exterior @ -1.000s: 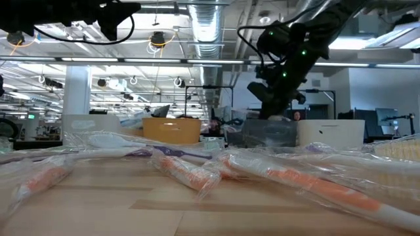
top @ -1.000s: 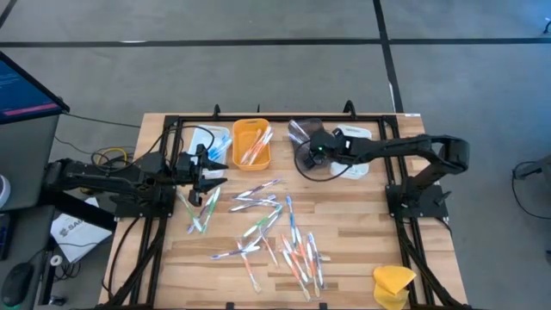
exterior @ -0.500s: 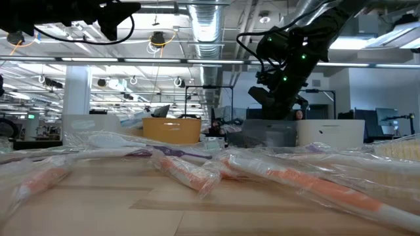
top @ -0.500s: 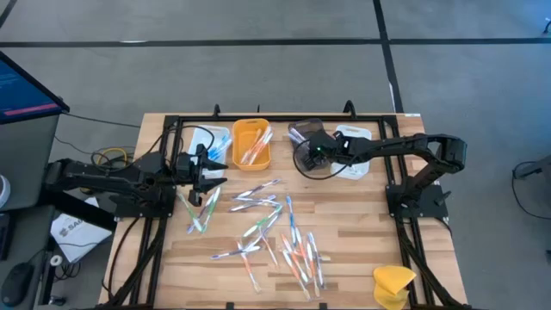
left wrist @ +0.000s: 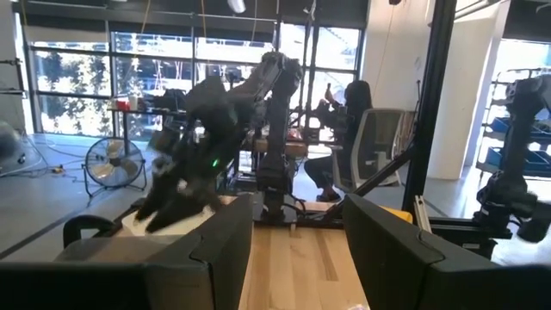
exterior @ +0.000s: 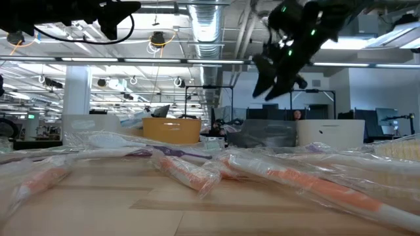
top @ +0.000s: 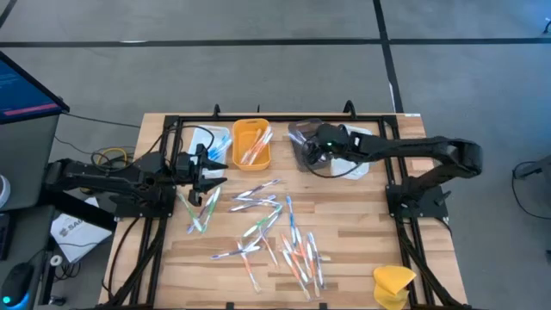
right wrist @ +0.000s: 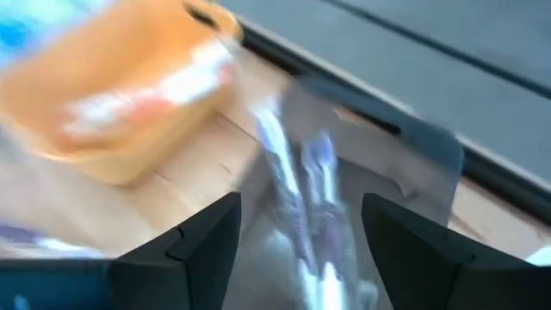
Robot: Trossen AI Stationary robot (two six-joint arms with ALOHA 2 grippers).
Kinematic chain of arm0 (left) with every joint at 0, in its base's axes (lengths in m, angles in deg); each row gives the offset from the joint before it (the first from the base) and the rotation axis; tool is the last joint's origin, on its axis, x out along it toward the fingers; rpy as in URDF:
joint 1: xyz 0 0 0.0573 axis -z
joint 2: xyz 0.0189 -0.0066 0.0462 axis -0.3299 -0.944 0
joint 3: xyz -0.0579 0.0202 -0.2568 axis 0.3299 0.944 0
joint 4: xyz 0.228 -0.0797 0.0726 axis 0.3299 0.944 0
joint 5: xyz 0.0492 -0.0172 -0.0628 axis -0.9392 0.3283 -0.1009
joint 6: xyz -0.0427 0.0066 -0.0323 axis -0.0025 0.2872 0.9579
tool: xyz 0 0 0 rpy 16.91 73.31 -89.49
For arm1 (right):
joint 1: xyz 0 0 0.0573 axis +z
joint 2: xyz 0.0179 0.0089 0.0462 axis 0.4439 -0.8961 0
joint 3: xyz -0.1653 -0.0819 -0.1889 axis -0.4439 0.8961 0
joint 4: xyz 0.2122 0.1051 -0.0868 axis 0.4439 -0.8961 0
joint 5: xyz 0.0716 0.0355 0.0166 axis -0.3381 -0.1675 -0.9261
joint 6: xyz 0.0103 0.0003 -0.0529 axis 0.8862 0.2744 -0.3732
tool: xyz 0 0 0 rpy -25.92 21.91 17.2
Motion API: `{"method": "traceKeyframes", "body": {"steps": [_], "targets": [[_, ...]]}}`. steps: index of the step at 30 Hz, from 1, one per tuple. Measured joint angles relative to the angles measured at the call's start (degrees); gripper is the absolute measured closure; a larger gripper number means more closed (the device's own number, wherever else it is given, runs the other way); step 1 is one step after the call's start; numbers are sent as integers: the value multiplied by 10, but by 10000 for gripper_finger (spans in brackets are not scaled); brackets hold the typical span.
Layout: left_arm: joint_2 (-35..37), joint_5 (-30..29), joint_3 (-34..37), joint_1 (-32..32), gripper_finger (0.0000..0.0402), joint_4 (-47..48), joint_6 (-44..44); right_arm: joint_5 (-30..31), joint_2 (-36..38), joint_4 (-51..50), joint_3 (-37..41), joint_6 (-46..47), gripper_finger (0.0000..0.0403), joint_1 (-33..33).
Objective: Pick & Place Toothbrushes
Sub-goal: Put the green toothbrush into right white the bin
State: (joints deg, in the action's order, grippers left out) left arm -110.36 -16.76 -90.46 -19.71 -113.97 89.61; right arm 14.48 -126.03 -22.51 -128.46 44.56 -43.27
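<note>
Many toothbrushes (top: 267, 226) in clear wrappers lie loose on the middle of the wooden table. A few more lie in the orange tray (top: 251, 143) and in the grey tray (top: 301, 133) at the far edge. In the right wrist view, wrapped toothbrushes (right wrist: 303, 185) rest flat on the grey tray's floor (right wrist: 405, 185). My right gripper (top: 310, 152) hangs open above that grey tray with nothing between its fingers, and the low view shows it (exterior: 279, 80) raised. My left gripper (top: 215, 169) waits open, level, by the white tray (top: 209, 139) at the far left.
A second white tray (top: 355, 155) stands right of the grey one, under my right arm. A yellow lump (top: 393, 282) lies at the near right corner. Black frame rails (top: 405, 250) run along the table's sides. Wrapped brushes (exterior: 295, 180) crowd the near table.
My right gripper has opened and risen a little above the grey tray. The toothbrushes in the tray stay lying there.
</note>
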Motion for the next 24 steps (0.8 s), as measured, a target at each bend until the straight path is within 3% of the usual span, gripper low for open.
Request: {"method": "traceKeyframes", "body": {"steps": [6, 15, 24], "targets": [[0, 0, 0, 0, 225, -3, 0, -8, 98, -40, 0, -2, 179, 62], [0, 0, 0, 0, 225, -3, 0, -8, 194, -211, 0, 3, 211, 200], [0, 0, 0, 0, 225, -3, 0, -8, 213, -221, 4, 78, 243, 373]]}}
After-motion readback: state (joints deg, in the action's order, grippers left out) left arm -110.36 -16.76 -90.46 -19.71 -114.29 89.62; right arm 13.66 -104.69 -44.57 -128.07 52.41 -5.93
